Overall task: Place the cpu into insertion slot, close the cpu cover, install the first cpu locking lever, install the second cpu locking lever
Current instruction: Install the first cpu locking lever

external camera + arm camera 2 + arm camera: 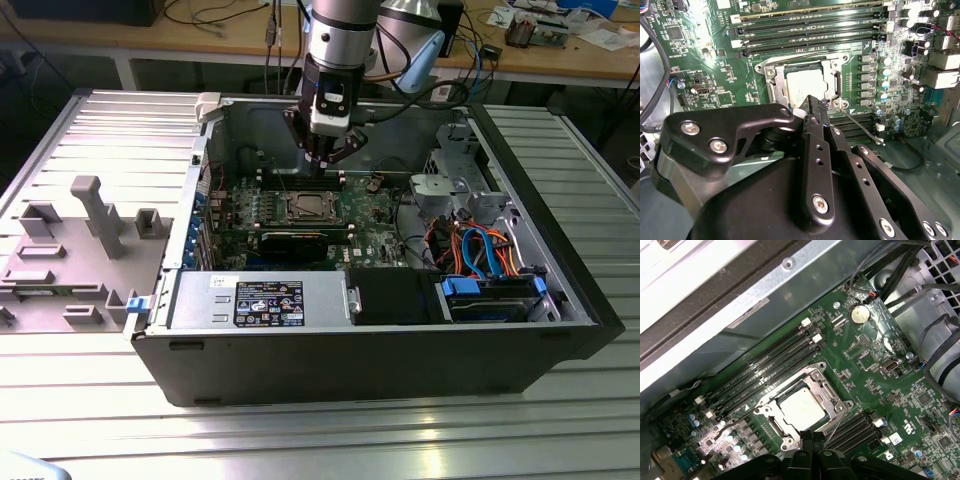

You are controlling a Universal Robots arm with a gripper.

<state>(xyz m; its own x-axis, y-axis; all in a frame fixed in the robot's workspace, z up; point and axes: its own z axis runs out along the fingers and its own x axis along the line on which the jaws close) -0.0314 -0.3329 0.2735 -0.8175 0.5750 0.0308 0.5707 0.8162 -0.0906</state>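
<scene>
The cpu (806,88) (801,409), a pale square chip, lies flat in the insertion slot (308,207) (765,67) (771,410) on the green motherboard. The silvery cpu cover (833,82) (827,390) lies down around it, its cut-out showing the chip's top. A thin wire locking lever (860,125) (837,426) sticks out loose from a socket corner. My gripper (325,165) (815,106) (808,436) hovers just above the socket's edge, beside that lever's pivot. Its black fingers are shut with nothing between them.
Long memory slots (810,30) (770,360) run beside the socket, near the case wall (740,305). A power supply (260,300) fills the case's front, with drive bays and coloured cables (480,250) at the exterior view's right. A grey plastic fixture (80,230) lies on the table outside.
</scene>
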